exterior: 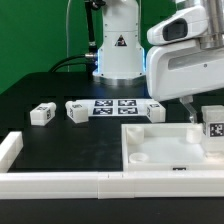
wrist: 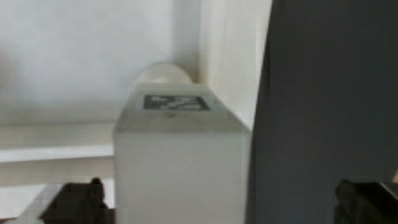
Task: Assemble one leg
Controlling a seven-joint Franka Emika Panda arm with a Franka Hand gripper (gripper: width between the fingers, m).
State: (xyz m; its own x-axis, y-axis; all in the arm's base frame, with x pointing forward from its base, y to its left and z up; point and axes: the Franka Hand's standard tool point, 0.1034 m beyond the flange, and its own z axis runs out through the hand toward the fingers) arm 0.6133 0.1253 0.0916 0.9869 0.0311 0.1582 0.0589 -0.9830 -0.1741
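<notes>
One leg (exterior: pixel 212 125), a stubby white block with a marker tag, stands upright at the exterior view's right edge, on the large white tray-like piece (exterior: pixel 150 135). My gripper (exterior: pixel 200 114) hangs just above it. In the wrist view the leg (wrist: pixel 178 150) rises between my fingertips (wrist: pixel 75 202), with its tag facing the camera. It sits nearer one finger, and a dark gap separates it from the other. The gripper (wrist: pixel 222 205) is open and nothing is clamped. Two more legs (exterior: pixel 42 113) (exterior: pixel 77 110) lie on the black table at the exterior view's left.
The marker board (exterior: pixel 115 107) lies in front of the robot base, with another white block (exterior: pixel 156 110) at its right end. A low white wall (exterior: pixel 60 183) runs along the front, with a short arm (exterior: pixel 10 148) on the exterior view's left.
</notes>
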